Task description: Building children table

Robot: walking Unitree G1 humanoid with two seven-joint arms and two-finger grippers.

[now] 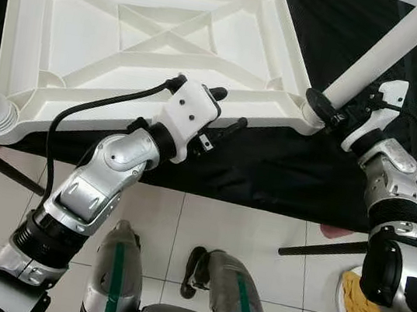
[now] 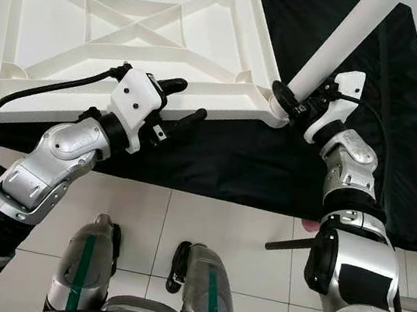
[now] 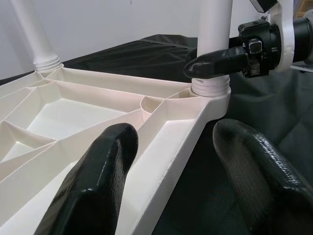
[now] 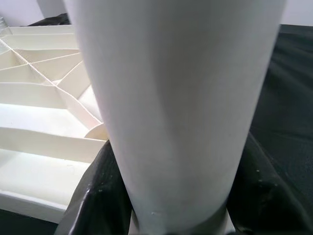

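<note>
Left eye view: left pincer (image 1: 229, 110) astride tabletop (image 1: 22, 34) rim.

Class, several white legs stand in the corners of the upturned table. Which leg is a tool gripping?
The leg at the near right corner: the right tool clasps its base. The left tool straddles the tabletop rim.

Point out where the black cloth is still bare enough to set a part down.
Bare black cloth lies between the upturned white ribbed plastic tabletop and the near edge, also beyond the white tubular leg. Crowded: the corner socket held by the right gripper, and the left gripper at the rim.
</note>
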